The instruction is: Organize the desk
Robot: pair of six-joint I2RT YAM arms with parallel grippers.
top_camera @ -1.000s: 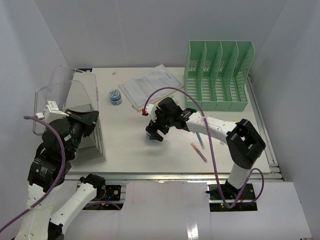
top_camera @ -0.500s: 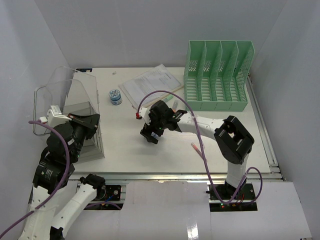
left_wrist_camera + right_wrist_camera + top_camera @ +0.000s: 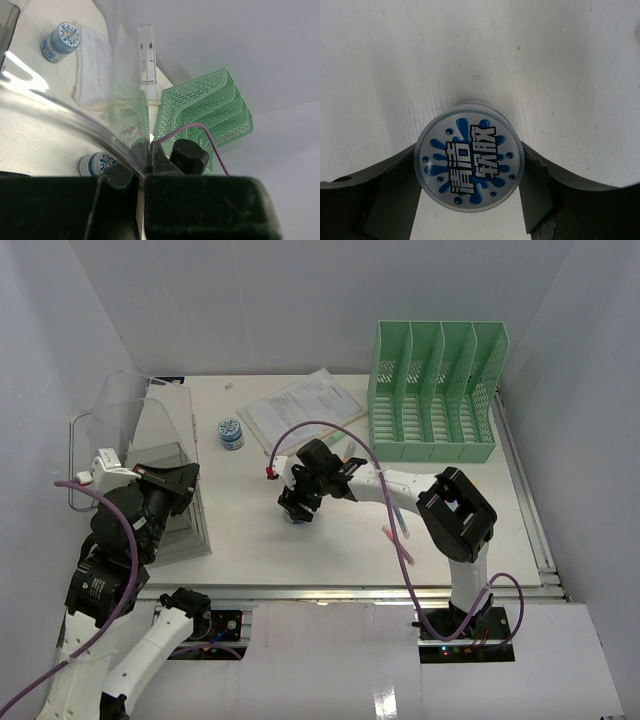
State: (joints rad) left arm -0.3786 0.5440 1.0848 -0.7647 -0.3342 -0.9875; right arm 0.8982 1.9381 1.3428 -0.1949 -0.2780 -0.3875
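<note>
Desk (image 3: 480, 505), long axis left-right, right fingers (image 3: 390, 195) clasping upright jar (image 3: 470, 160)

Left arm (image 3: 115, 550) rises from its base at the near-left corner, folded up and back on itself, wrist angled right. Its end effector (image 3: 168, 483) is clamped tight, fingers pressed together over the wall of the clear bin (image 3: 150, 425). Right arm (image 3: 455, 515) stands at its elbow above the near-right base and stretches its white forearm left across the counter (image 3: 250, 540), wrist pitched obliquely down. Its end effector (image 3: 296, 512) is low at the surface, fingers (image 3: 390, 195) spread wide and set against either side of a small round jar (image 3: 470, 167).
</note>
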